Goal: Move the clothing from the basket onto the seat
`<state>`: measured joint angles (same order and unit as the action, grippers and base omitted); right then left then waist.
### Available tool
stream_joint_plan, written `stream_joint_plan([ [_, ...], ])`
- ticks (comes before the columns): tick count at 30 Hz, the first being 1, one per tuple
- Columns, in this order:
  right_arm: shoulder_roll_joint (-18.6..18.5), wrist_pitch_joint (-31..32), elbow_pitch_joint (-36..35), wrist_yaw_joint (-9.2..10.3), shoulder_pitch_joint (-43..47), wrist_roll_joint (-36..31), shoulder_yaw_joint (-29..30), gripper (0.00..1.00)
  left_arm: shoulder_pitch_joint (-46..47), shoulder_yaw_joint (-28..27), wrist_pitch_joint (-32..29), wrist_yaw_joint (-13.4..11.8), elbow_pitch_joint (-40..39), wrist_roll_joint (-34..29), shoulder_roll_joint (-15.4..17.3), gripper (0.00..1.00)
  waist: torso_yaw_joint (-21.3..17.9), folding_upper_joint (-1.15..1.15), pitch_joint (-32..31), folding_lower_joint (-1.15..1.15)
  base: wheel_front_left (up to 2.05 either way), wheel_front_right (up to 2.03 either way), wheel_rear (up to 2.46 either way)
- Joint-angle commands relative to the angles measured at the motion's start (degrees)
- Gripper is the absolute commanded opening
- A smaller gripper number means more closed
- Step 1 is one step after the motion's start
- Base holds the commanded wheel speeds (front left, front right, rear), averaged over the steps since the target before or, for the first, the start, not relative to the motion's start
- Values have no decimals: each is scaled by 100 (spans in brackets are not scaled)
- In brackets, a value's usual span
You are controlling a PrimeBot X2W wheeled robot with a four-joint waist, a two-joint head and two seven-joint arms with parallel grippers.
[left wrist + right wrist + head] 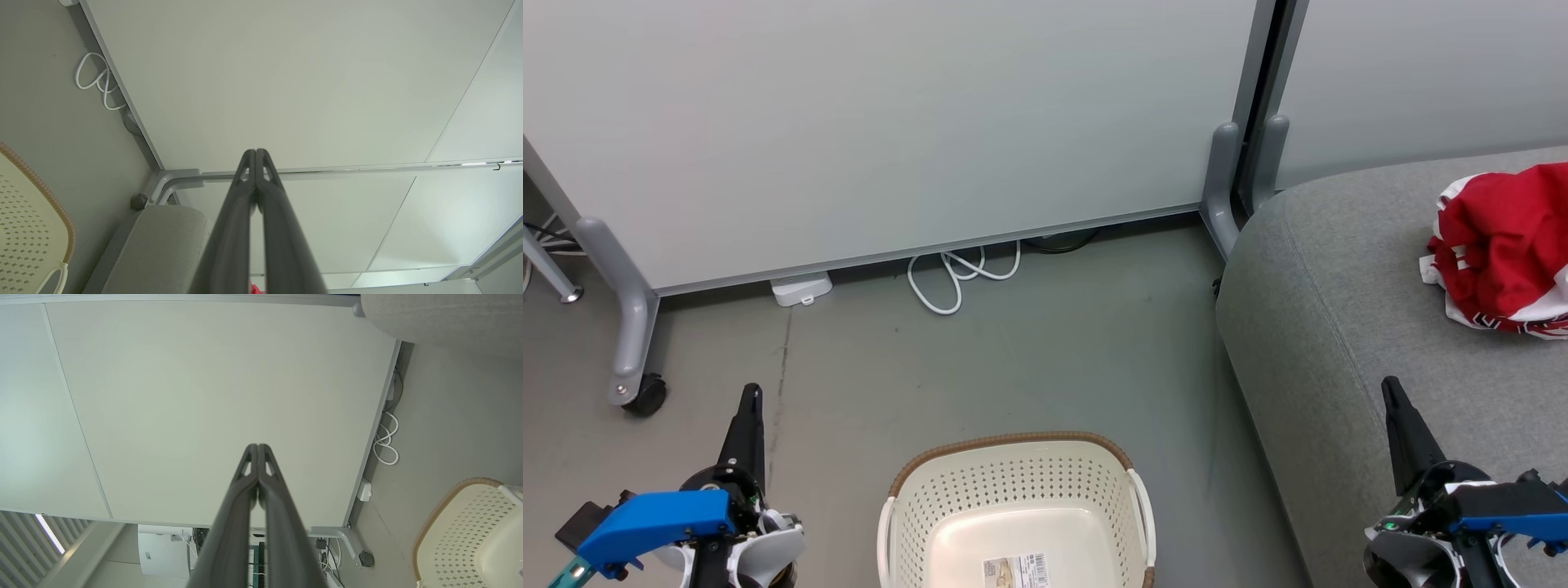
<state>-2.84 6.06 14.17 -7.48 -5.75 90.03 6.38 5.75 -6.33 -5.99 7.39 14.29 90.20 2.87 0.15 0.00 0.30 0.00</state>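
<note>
While the clothing (1499, 249) sits on the seat (1339, 327), my left gripper (752, 392) and right gripper (1390, 384) (basket (1013, 439) between) are pinched closed, empty.

The head camera is looking steeply down at the floor (1054, 351), with the basket (1013, 482) close beneath, the seat (1339, 286) at right and a white partition (890, 122) ahead. Each wrist camera is aiming along its own closed hand, the left hand (256, 153) and the right hand (258, 447), toward that same partition. Both are also catching the basket's edge and a looped cable (956, 278).
</note>
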Motion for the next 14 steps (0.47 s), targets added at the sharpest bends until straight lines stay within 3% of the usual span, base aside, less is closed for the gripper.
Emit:
stream_joint_plan([
  [1, -7, 38, -20, -2, -78, 120, 19, 0, 77, -21, -41, 18, -34, 104, 7, 0, -4, 0, -4, 0, 0, 0, 0],
  [14, -7, 73, -23, -2, -80, 244, 24, 0, 71, -34, -77, 18, -35, 224, 6, 0, -15, 0, -13, 0, 0, 0, 0],
])
